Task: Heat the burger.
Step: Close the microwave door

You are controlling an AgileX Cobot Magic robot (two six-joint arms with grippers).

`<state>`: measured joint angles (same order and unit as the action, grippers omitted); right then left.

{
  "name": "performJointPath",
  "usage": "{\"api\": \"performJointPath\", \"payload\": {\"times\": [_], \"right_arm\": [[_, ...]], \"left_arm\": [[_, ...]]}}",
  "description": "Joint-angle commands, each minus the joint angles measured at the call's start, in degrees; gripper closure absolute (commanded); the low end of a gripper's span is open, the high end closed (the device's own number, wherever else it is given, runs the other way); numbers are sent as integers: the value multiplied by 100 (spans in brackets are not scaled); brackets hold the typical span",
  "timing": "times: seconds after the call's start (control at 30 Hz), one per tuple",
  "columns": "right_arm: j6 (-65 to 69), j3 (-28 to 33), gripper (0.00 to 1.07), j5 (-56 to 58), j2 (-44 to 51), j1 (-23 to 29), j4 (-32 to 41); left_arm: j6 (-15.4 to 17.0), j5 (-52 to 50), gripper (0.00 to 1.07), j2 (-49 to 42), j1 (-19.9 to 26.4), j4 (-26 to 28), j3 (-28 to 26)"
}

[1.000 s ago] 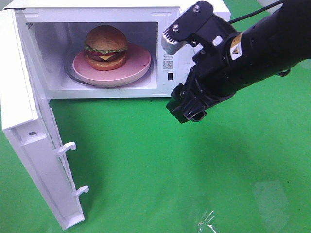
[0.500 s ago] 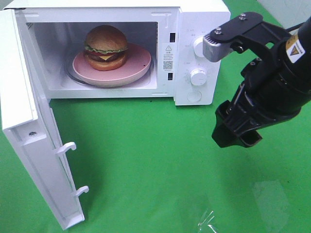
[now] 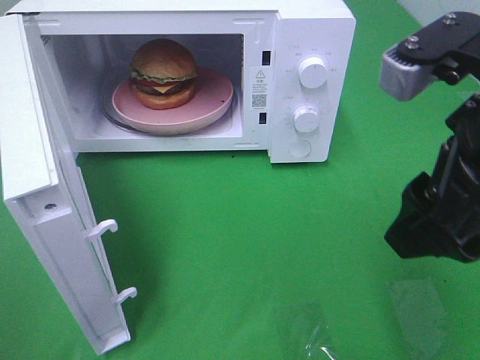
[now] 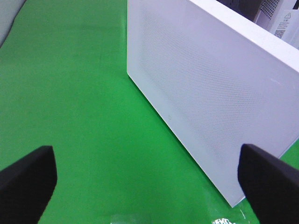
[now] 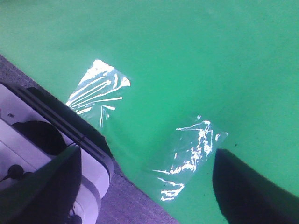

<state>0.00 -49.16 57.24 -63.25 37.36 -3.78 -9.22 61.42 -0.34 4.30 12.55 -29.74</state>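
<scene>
Exterior high view. The microwave (image 3: 311, 30) stood on the green surface (image 3: 240, 240), its door (image 3: 45, 225) swung fully open at its left side. The burger (image 3: 163, 71) sat upright inside the microwave's cavity on a pink plate (image 3: 214, 94), left of the plate's centre. The plate rested on the glass turntable (image 3: 109, 112). On the microwave's control panel, right of the cavity, an upper knob (image 3: 313, 73), a lower knob (image 3: 306, 118) and a round button (image 3: 300, 148) lay one below another. The right arm (image 3: 442, 202) hung well to the right of the microwave, apart from it and above the surface. One piece of clear film (image 3: 304, 334) and a second piece (image 3: 420, 311) lay flat on the surface in front of the microwave, toward its right.

Left wrist view. The left fingers (image 4: 25, 184) stood wide apart with nothing between them. They hovered over the surface near the outer, perforated face of the microwave's door and did not touch it.

Right wrist view. The right fingers (image 5: 252, 186) were likewise spread wide and held nothing. They hung above the surface, away from the microwave, with both pieces of film lying on the surface below them.
</scene>
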Motion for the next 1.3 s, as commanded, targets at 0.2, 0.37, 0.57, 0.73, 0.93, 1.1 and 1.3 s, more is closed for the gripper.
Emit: {"api": "performJointPath", "payload": {"times": [0.2,0.37,0.57,0.73,0.93,1.1,1.3], "right_arm": [[160,693,31,23,584,-286,103],[109,1049,31,0,1215,-1421,143],[178,1318,31,0,2028,-2298,195],[275,1656,31,-11,2934,-2922,206],[275,1931,31,0,4188,-3466,206],[269,2074,31,-201,5357,-3810,206],[269,2074,31,-212,6119,-3948,206]], "left_arm": [[29,11,9,-86,-17,0,6],[29,11,9,-86,-17,0,6],[29,11,9,-86,-17,0,6],[29,11,9,-86,-17,0,6],[29,11,9,-86,-17,0,6],[29,11,9,-86,-17,0,6],[29,11,9,-86,-17,0,6]]}}
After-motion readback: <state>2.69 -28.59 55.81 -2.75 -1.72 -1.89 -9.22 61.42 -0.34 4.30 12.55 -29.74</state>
